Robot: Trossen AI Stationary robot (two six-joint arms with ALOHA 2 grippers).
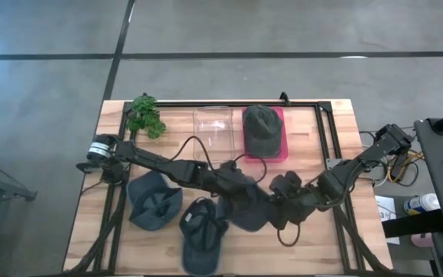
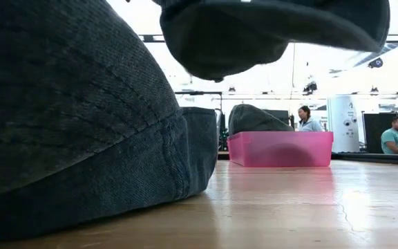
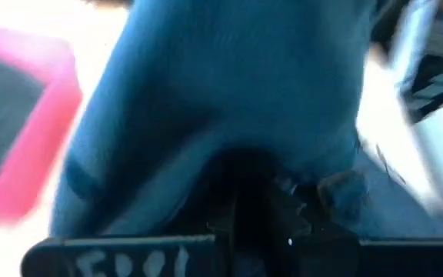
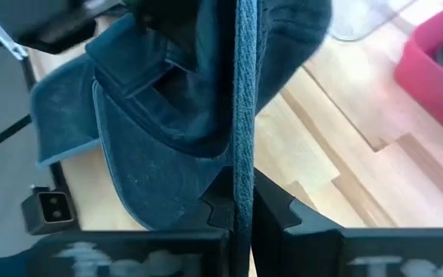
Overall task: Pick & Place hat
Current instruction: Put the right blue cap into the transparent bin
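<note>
From the left of the high view: two dark blue denim caps (image 1: 154, 201) (image 1: 201, 231) are lying on the pale wooden table (image 1: 314, 246), not yet handled. At centre, the left gripper (image 1: 241, 196) and the right gripper (image 1: 281, 201) are both holding a third blue denim cap (image 1: 246, 209), lifted clear of the tabletop, as the low view confirms (image 2: 268, 31). The right gripper (image 4: 237, 208) is pinching a fold of its fabric with jaws nearly together; the left gripper (image 3: 244, 192) is closing narrowly on the cap's edge, though blur makes the exact contact uncertain. Beyond, a pink plastic bin (image 1: 278, 151) is already holding a grey-green cap (image 1: 261, 128), beside a clear plastic tray (image 1: 212, 129).

To do this step well, the right gripper should be holding the cap about where it is while the left gripper is letting go or re-gripping, before the cap is carried toward the chosen container.
</note>
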